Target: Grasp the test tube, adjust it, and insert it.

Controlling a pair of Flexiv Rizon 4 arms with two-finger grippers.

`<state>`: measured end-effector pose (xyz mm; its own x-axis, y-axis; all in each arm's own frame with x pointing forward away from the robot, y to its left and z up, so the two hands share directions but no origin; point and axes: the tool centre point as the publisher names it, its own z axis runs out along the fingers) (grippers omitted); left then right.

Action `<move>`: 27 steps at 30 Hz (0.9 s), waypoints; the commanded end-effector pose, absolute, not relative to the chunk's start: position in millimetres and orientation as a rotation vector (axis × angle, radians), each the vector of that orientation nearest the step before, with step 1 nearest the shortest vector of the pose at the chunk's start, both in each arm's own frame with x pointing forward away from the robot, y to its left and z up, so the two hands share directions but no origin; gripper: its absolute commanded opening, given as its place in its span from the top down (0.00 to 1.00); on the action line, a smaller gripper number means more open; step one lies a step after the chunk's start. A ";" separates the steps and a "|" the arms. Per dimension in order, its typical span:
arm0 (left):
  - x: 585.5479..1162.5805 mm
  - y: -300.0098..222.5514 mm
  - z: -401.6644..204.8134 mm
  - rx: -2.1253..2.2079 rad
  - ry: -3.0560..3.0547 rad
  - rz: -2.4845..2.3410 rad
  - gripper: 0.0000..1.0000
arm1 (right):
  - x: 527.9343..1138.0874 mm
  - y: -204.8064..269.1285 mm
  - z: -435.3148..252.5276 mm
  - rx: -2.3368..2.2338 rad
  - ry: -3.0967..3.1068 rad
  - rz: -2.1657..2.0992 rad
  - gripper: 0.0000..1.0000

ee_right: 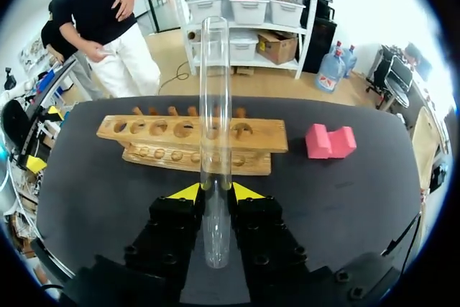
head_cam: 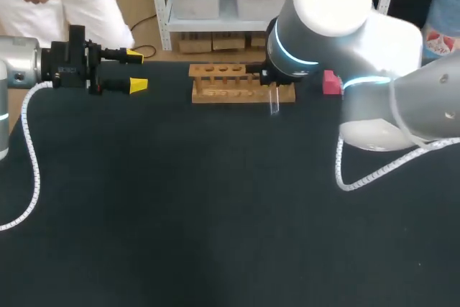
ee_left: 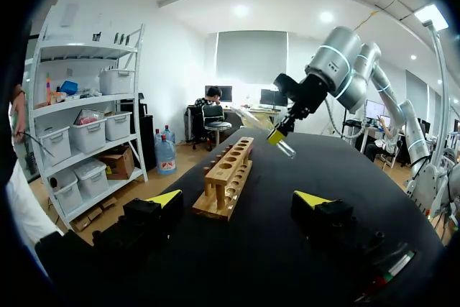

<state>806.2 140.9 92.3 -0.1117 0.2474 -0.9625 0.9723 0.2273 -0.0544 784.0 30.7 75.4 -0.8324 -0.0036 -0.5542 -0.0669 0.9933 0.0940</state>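
The right hand (ee_right: 215, 190), clamped on the test tube (ee_right: 215, 106) by the wooden rack (ee_right: 266, 138), could jam glass against the rack's top if misaligned; the left hand (ee_left: 241, 199) hangs far left, fingers apart.

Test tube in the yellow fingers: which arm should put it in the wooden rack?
Right, most likely. The right gripper is shut on the clear glass test tube, close beside the wooden test tube rack. The left gripper is open, holds nothing, and sits off past the rack's end.
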 end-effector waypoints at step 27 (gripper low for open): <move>806.3 141.2 91.2 1.184 1.555 -0.967 0.00 | 733.4 5.8 137.6 -0.063 2.467 0.115 1.00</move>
<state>806.2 141.0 92.2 -0.1117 0.2474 -0.9625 0.9723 0.2273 -0.0544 735.1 6.8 138.0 -0.7860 -0.0188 -0.6180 -0.0756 0.9950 0.0658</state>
